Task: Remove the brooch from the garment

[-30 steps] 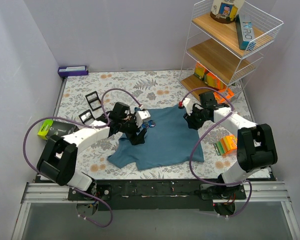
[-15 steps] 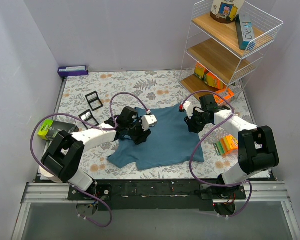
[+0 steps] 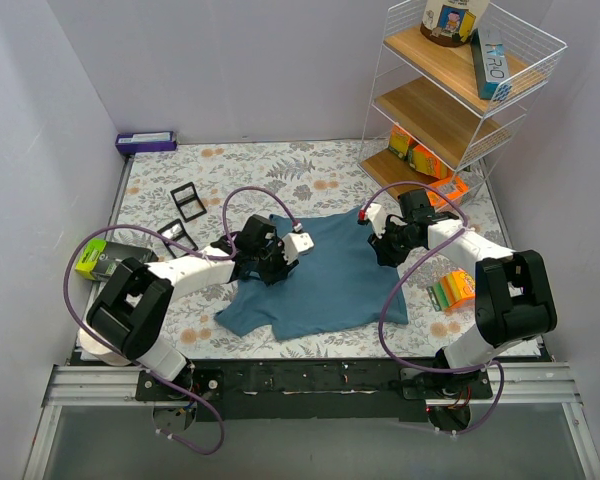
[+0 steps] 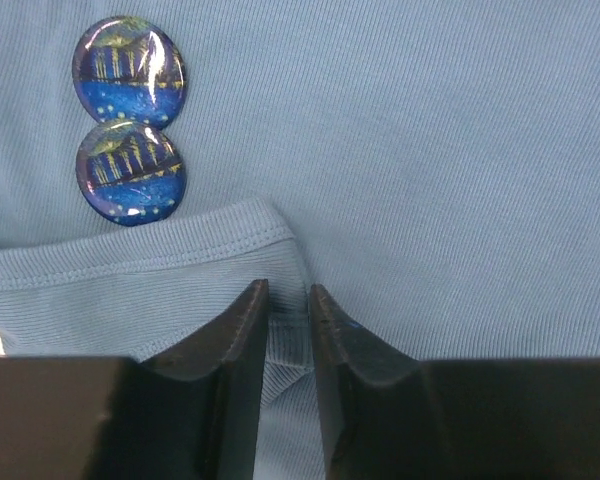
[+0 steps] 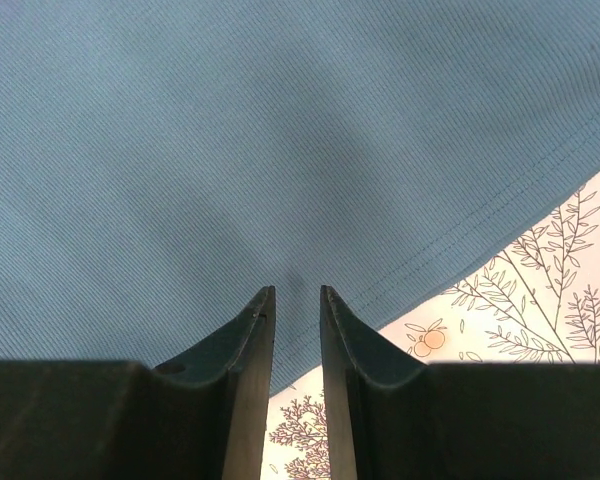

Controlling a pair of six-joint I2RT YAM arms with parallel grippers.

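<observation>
The garment [image 3: 330,280] lies spread flat between my two arms, and it has hardly shifted in the last second. The left arm is what has moved: its wrist has turned and slid in along the shirt's left edge, and the left gripper [image 4: 283,292] now sits low on the cloth. Its jaws are drawn almost together, with a curl of the ribbed band [image 4: 180,255] running up into the slit between them. I cannot tell whether they are actually biting that fold or only resting on it. The right gripper [image 5: 295,290] has stayed put near the opposite hem, its jaws a little apart just over the fabric. Soft creases run in toward its tips, but it is not holding the cloth.

The brooch [image 4: 130,172] is now in the left wrist view, just ahead of the fingertips and off to their left. It is a glossy blue disc (not whitish from this close) with a twin disc [image 4: 129,70] touching its far side. Neither disc is between the jaws, so the pin is not yet gripped and the left hand needs to go forward and left
</observation>
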